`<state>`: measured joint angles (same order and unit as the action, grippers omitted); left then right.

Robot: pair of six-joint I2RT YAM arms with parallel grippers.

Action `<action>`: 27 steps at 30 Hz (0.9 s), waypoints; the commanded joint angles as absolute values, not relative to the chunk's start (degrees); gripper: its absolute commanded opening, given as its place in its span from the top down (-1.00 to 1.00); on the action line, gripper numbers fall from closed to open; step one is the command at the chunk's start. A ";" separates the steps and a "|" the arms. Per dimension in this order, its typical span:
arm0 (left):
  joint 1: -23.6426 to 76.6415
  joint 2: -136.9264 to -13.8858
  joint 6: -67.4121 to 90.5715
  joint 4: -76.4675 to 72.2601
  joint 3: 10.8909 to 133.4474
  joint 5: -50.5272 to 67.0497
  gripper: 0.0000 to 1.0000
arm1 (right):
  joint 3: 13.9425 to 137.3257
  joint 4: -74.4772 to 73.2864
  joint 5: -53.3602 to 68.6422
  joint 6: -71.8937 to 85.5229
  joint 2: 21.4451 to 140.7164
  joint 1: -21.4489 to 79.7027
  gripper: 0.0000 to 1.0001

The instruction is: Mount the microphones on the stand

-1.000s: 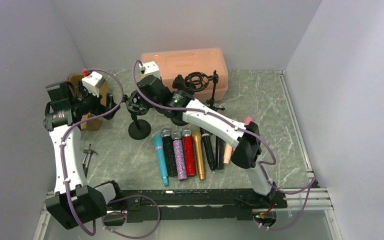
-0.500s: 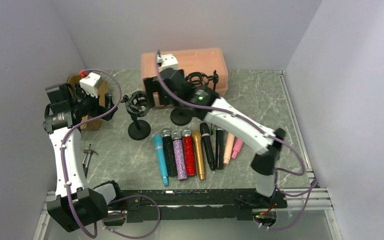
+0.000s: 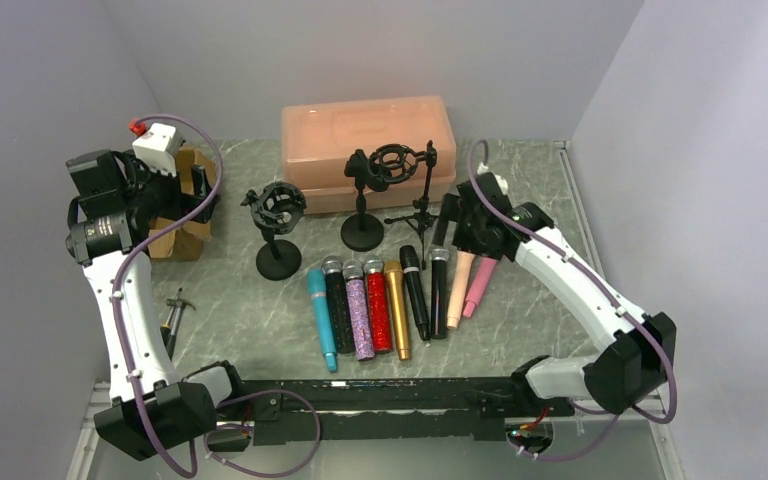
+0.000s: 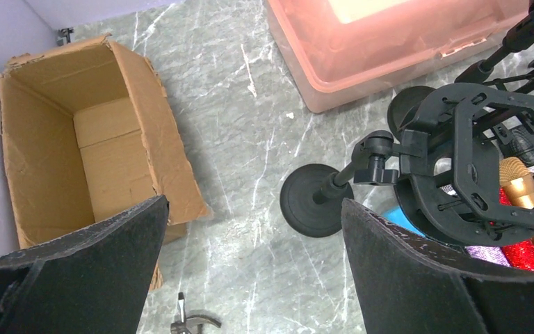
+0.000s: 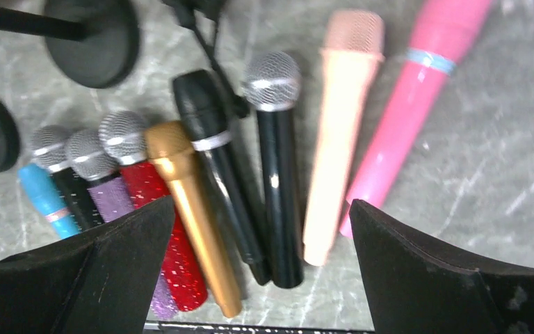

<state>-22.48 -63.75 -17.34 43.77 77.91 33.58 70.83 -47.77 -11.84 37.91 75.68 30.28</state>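
Observation:
Several microphones (image 3: 397,305) lie side by side on the table, from teal (image 3: 321,318) on the left to peach (image 3: 458,288) and pink (image 3: 479,286) on the right. Behind them stand a shock-mount stand (image 3: 278,215), a second stand (image 3: 375,180) and a small tripod (image 3: 422,195), all without a microphone. My right gripper (image 3: 457,228) hovers open above the right end of the row. In its wrist view the right gripper (image 5: 263,205) frames the black (image 5: 278,174), peach (image 5: 337,132) and gold (image 5: 191,202) microphones. My left gripper (image 3: 200,190) hangs open left of the shock-mount stand (image 4: 473,160), nothing between its fingers (image 4: 90,271).
A pink plastic case (image 3: 368,135) sits at the back behind the stands. An open cardboard box (image 3: 182,215) lies at the left under my left wrist. A small metal tool (image 3: 174,308) lies near the left arm.
My right gripper left the shock-mount stand, swung right over the microphones' right end, and opened wide. My left gripper drew back slightly to the left, still open.

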 commanded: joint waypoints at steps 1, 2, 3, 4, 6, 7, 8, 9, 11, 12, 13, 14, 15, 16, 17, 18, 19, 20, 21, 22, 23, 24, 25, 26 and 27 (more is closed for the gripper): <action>-23.25 -62.14 -13.23 42.73 77.75 35.60 -0.99 | 65.94 -46.45 -8.55 41.39 69.92 26.30 -1.00; -23.40 -62.25 -12.82 42.65 77.65 36.50 -0.99 | 65.13 -46.86 -9.71 41.56 69.80 25.78 -1.00; -23.57 -62.54 -12.32 42.63 77.57 37.83 -0.99 | 64.25 -47.20 -11.91 41.77 69.64 25.29 -1.00; -23.74 -62.99 -11.71 42.86 77.60 38.96 -0.99 | 63.20 -47.24 -13.26 41.88 69.56 24.57 -0.99; -24.25 -64.17 -10.67 44.06 78.05 40.84 -0.99 | 61.15 -46.73 -14.84 41.96 70.02 22.02 -0.88; -24.58 -64.38 -10.42 44.53 78.17 41.74 -0.99 | 60.17 -46.30 -15.81 41.93 70.73 20.80 -0.81; -24.84 -64.30 -10.30 44.59 78.04 42.49 -0.99 | 59.26 -45.64 -16.27 41.91 71.36 19.28 -0.74; -25.01 -63.95 -10.25 44.33 77.77 42.67 -0.99 | 58.34 -44.44 -16.82 41.65 72.05 18.00 -0.67; -25.11 -63.28 -10.36 44.03 77.34 42.17 -0.99 | 56.92 -42.01 -18.69 41.57 73.51 16.77 -0.61; -25.09 -63.25 -10.75 44.37 77.53 42.01 -0.99 | 56.47 -40.75 -19.21 41.50 74.47 16.29 -0.58; -25.13 -63.31 -11.13 45.09 77.87 41.93 -0.99 | 56.23 -39.83 -20.07 41.49 75.50 16.01 -0.55; -25.14 -63.67 -11.62 46.11 78.43 41.97 -0.99 | 56.06 -38.81 -20.73 41.48 76.55 15.77 -0.53; -25.14 -64.10 -11.99 47.06 79.01 42.01 -0.99 | 55.93 -37.67 -21.02 41.28 77.77 15.51 -0.52; -25.14 -64.56 -12.39 48.05 79.42 42.05 -0.99 | 55.95 -36.83 -21.34 41.23 79.03 15.26 -0.52; -25.13 -64.90 -12.73 48.75 79.68 41.98 -0.99 | 56.03 -35.99 -21.72 41.22 80.33 15.08 -0.51; -25.11 -65.13 -12.93 49.27 79.70 42.08 -0.99 | 56.00 -35.05 -21.93 41.03 81.51 14.97 -0.51; -25.18 -65.22 -13.07 49.47 79.57 42.27 -0.99 | 55.99 -34.00 -22.09 40.97 82.50 14.79 -0.50; -25.22 -65.21 -13.17 49.63 79.28 42.57 -0.99 | 55.99 -33.06 -22.13 40.85 83.51 14.62 -0.50; -25.18 -65.14 -13.18 49.82 79.07 43.07 -0.99 | 56.06 -32.10 -22.41 40.79 84.60 14.53 -0.50; -25.20 -65.05 -13.18 50.08 79.08 43.51 -0.99 | 56.26 -31.67 -22.78 40.77 85.77 14.32 -0.49; -25.22 -64.91 -13.18 50.51 79.21 43.88 -0.99 | 56.41 -31.46 -22.99 40.93 87.20 14.12 -0.49; -25.22 -64.87 -13.18 51.06 79.71 44.41 -0.99 | 56.42 -31.12 -22.92 41.08 88.11 13.82 -0.48; -25.22 -64.86 -13.25 51.73 80.39 44.89 -0.99 | 56.32 -30.74 -23.04 41.19 88.74 13.61 -0.46; -25.21 -64.86 -13.22 52.42 81.13 45.39 -0.99 | 55.92 -30.31 -23.22 41.33 89.32 13.46 -0.44; -25.22 -64.95 -13.12 53.18 82.02 45.76 -0.99 | 55.45 -29.79 -23.39 41.39 89.68 13.33 -0.43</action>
